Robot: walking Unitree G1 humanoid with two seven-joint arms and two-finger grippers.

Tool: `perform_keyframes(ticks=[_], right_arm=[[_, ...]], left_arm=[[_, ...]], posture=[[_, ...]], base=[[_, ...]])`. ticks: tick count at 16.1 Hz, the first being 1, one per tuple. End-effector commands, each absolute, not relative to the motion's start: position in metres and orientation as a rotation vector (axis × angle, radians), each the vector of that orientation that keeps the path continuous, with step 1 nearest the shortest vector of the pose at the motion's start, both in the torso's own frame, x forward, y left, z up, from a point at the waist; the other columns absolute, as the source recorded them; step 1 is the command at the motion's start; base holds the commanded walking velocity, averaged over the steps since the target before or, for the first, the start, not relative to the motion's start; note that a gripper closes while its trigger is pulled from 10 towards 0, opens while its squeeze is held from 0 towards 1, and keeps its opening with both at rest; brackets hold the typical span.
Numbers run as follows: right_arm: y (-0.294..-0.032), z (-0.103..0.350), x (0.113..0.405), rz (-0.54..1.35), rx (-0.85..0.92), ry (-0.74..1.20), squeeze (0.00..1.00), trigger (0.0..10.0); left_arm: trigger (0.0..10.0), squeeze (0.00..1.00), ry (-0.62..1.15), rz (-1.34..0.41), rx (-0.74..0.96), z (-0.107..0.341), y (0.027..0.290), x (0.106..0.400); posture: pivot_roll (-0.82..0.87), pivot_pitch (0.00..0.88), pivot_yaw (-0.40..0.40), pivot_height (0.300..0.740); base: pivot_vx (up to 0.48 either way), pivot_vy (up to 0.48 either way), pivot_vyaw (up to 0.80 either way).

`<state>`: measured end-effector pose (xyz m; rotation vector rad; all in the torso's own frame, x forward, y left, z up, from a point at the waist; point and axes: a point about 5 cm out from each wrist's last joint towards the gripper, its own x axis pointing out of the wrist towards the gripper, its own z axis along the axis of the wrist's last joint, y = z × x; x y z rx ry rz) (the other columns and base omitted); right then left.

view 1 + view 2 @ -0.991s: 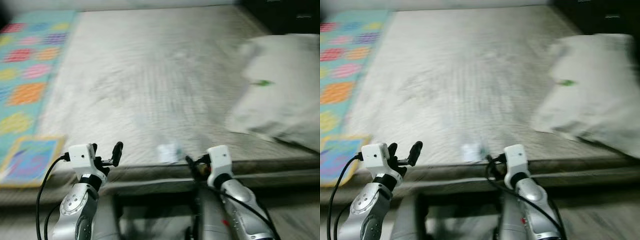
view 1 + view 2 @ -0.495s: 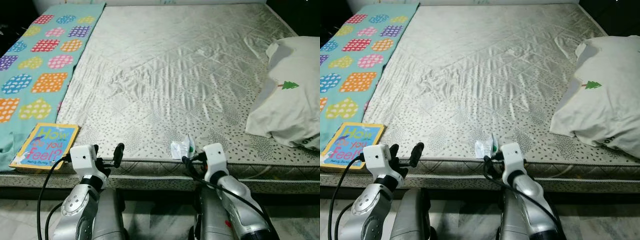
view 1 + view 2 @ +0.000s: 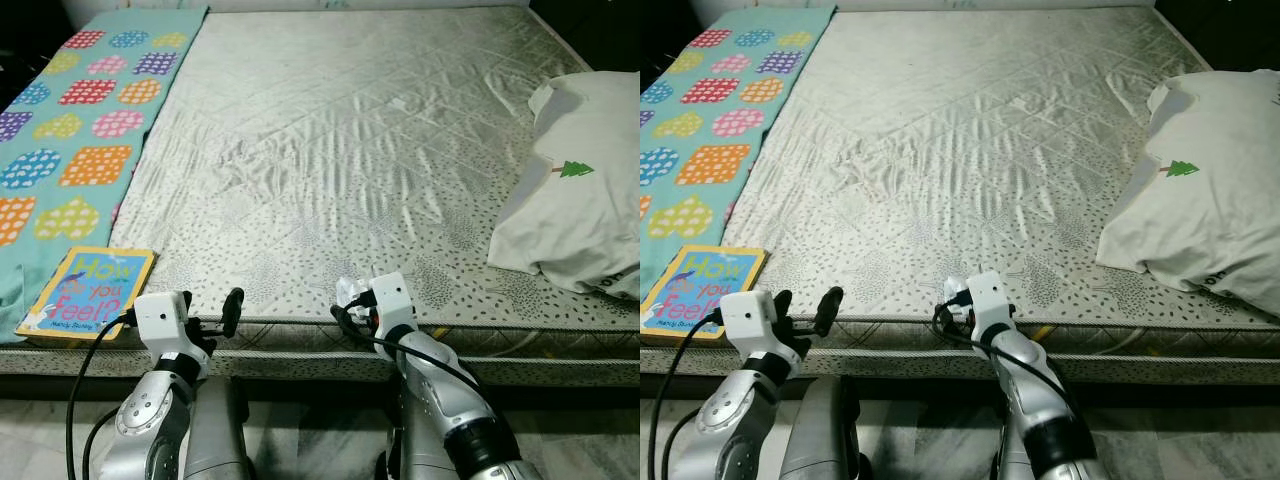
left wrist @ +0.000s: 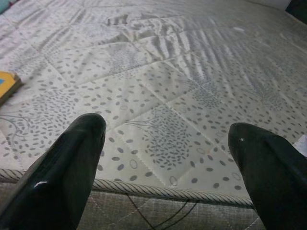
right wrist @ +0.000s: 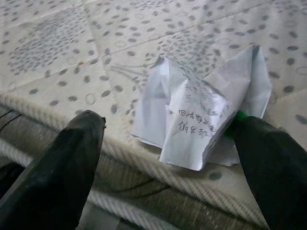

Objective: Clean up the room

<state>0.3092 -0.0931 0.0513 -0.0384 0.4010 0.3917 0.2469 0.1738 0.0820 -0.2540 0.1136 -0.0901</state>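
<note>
A crumpled white paper wrapper (image 5: 201,120) with printed text and a green bit lies at the front edge of the mattress (image 3: 340,150). My right gripper (image 5: 165,122) is open, one finger on each side of the wrapper, close to it but not closed. From the head view the wrapper (image 3: 348,290) peeks out just beyond the right gripper (image 3: 350,310). My left gripper (image 3: 212,318) is open and holds nothing, hovering at the mattress's front edge. Further left lies a children's book (image 3: 88,290).
A white pillow (image 3: 575,190) with a small green tree print lies at the right. A turquoise blanket (image 3: 70,130) with coloured patches covers the mattress's left side. Tiled floor (image 3: 300,420) lies below the bed edge.
The blur has cleared as the camera settled. My right gripper has moved left and forward, and its fingers now stand on either side of the wrapper. The left gripper has hardly moved.
</note>
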Motion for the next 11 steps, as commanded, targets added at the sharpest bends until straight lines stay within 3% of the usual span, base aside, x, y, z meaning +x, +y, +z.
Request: perform_keyframes(ticks=[1,10,11], right_arm=[[-0.090,0.055,0.314,0.369,-0.035,0.376,0.00,10.0],[-0.061,0.060,0.326,0.299,-0.078,0.353,0.00,10.0],[-0.059,0.060,0.327,0.286,-0.093,0.348,0.00,9.2]], left_arm=[[10.0,0.00,0.114,-0.076,-0.243,0.084,0.179,0.245],[10.0,0.00,0.116,-0.079,-0.232,0.087,0.179,0.246],[10.0,0.00,0.116,-0.080,-0.232,0.087,0.178,0.245]], posture=[[0.01,0.138,0.032,0.548],[0.03,0.143,0.033,0.548],[0.03,0.144,0.032,0.548]], base=[[0.000,0.000,0.00],[0.000,0.000,0.00],[0.000,0.000,0.00]])
